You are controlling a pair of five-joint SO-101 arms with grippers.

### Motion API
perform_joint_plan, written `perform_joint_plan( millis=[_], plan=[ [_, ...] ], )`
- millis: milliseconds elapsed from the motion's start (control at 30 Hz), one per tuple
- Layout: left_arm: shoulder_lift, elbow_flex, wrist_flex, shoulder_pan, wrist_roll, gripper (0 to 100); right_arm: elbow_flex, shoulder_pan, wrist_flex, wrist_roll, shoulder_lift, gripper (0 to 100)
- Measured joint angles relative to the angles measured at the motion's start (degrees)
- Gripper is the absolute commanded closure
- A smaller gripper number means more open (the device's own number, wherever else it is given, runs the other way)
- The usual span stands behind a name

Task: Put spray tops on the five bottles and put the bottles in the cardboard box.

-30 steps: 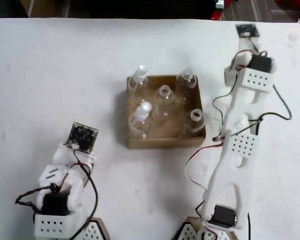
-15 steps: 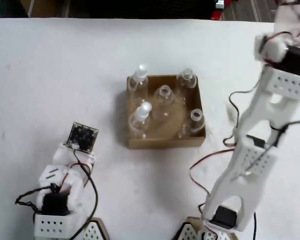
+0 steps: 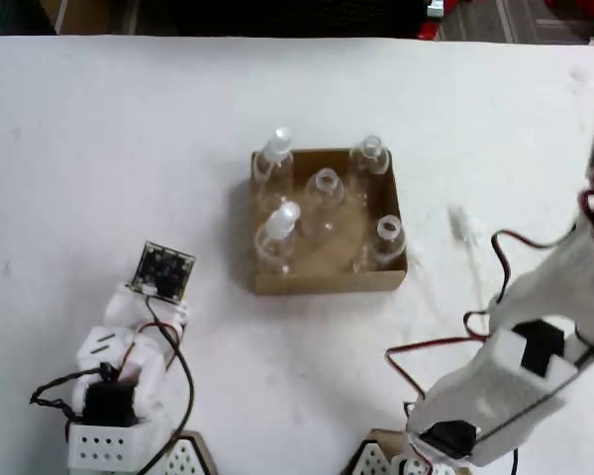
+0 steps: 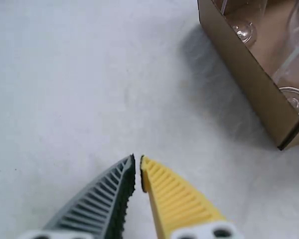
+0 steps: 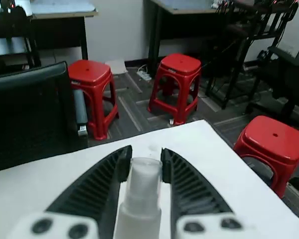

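The cardboard box (image 3: 327,283) sits mid-table with several clear bottles standing in it. Two bottles (image 3: 276,153) (image 3: 279,226) on the box's left side carry white spray tops; three bottles (image 3: 369,154) (image 3: 324,186) (image 3: 388,234) have bare necks. In the right wrist view my right gripper (image 5: 144,158) is shut on a white spray top (image 5: 142,186), lifted high and facing the room beyond the table. The right arm (image 3: 515,366) rises at the table's right edge. My left gripper (image 4: 138,167) is shut with nothing in it, resting low over the table just off the box's corner (image 4: 288,141).
The left arm's base (image 3: 114,396) sits at the front left. A small white fleck (image 3: 462,223) lies on the table right of the box. Red stools (image 5: 92,87) and dark desks stand beyond the far edge.
The right arm has swung away from beside the box, rising and moving to the table's right edge. The left arm and the bottles have stayed put.
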Motion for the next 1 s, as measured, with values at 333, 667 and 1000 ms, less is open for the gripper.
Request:
perform_joint_plan(
  millis=[333, 667, 1000],
  plan=[
    [0.0, 0.0, 0.0, 0.0, 0.0, 98, 28.75, -0.53, 0.09, -0.53, -23.91, 98.4],
    [0.0, 0.0, 0.0, 0.0, 0.0, 98, 64.18, -16.88, -6.95, -0.53, -47.82, 98.4],
    [0.0, 0.0, 0.0, 0.0, 0.0, 98, 105.76, -37.1, -47.12, -0.53, -65.58, 98.4]
  ],
)
